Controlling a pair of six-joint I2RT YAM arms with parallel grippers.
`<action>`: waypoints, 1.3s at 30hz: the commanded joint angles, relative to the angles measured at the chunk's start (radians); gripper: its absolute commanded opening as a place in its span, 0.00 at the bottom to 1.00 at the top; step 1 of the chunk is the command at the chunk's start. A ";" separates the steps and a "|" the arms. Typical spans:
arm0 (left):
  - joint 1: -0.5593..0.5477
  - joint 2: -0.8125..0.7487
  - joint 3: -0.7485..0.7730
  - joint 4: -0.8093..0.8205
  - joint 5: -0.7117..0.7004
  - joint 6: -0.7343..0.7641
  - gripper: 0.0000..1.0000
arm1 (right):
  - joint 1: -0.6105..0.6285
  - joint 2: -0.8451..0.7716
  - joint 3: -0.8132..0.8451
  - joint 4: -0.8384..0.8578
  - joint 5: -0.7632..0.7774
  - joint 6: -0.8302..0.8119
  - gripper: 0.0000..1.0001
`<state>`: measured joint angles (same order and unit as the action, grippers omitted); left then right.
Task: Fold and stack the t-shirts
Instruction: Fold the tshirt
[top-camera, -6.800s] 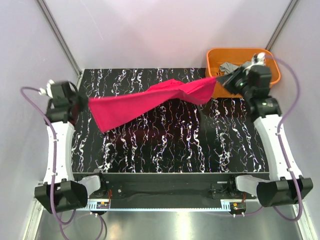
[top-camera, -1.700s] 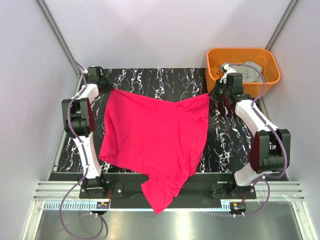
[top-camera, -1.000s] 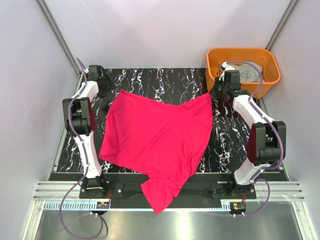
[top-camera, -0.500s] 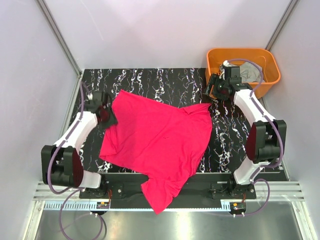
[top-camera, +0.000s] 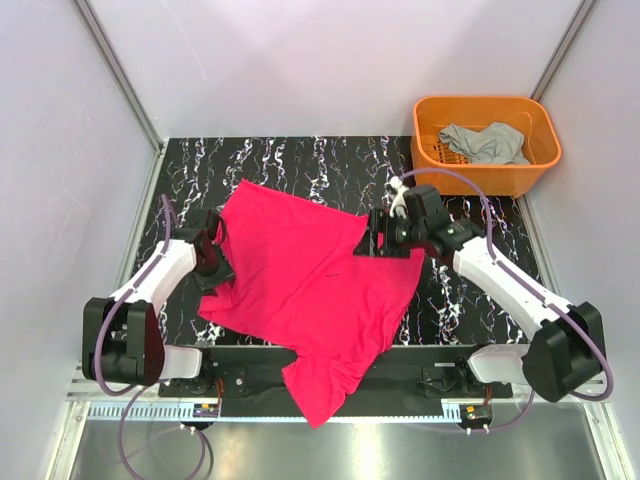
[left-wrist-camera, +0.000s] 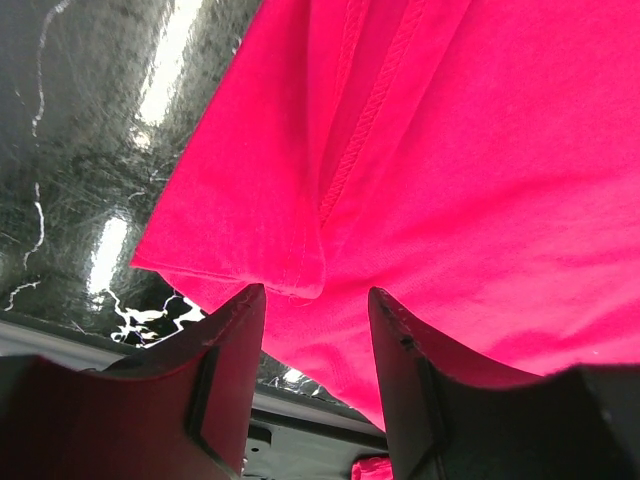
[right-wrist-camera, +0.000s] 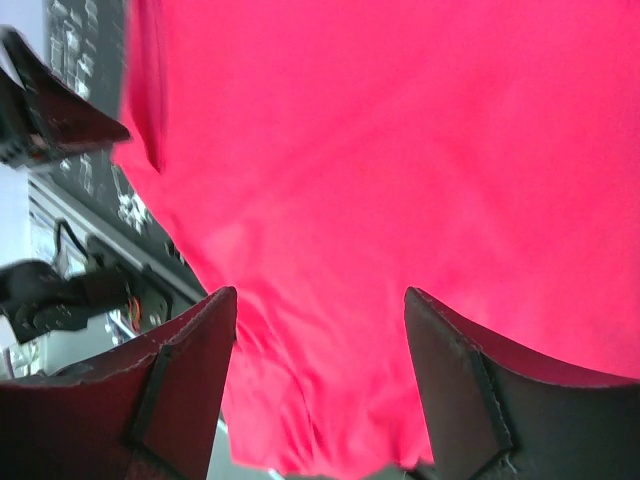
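A red t-shirt (top-camera: 310, 290) lies spread on the black marbled table (top-camera: 300, 160), and its lower part hangs over the near edge. My left gripper (top-camera: 213, 262) is at the shirt's left edge. It is open, and a folded sleeve hem (left-wrist-camera: 300, 270) lies just beyond its tips (left-wrist-camera: 315, 295). My right gripper (top-camera: 372, 243) hovers over the shirt's upper right part. It is open wide above flat red cloth (right-wrist-camera: 380, 150), with nothing between its fingers (right-wrist-camera: 318, 295). A grey t-shirt (top-camera: 485, 142) lies crumpled in the orange basket.
The orange basket (top-camera: 470, 178) stands at the table's far right corner. White walls and metal posts close in the back and sides. A black rail with the arm bases (top-camera: 330, 375) runs along the near edge, under the hanging cloth.
Both grippers have let go of the shirt's far corners. The right one opened and swung left from the basket to over the shirt. The left one moved nearer along the left edge.
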<state>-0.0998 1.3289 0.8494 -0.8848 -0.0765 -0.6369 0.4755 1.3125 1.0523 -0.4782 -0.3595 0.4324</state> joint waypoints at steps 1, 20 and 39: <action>-0.008 0.010 -0.032 0.029 0.023 -0.012 0.47 | 0.014 -0.071 -0.081 -0.005 -0.007 0.065 0.75; -0.009 0.122 -0.061 0.041 0.040 -0.067 0.04 | 0.017 -0.180 -0.176 -0.007 -0.030 0.086 0.76; 0.414 0.079 0.099 -0.049 -0.238 0.000 0.00 | 0.017 -0.091 -0.126 -0.091 -0.131 0.035 0.77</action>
<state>0.2966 1.3518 0.8898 -0.9768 -0.2802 -0.7067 0.4866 1.2160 0.8803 -0.5434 -0.4404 0.4923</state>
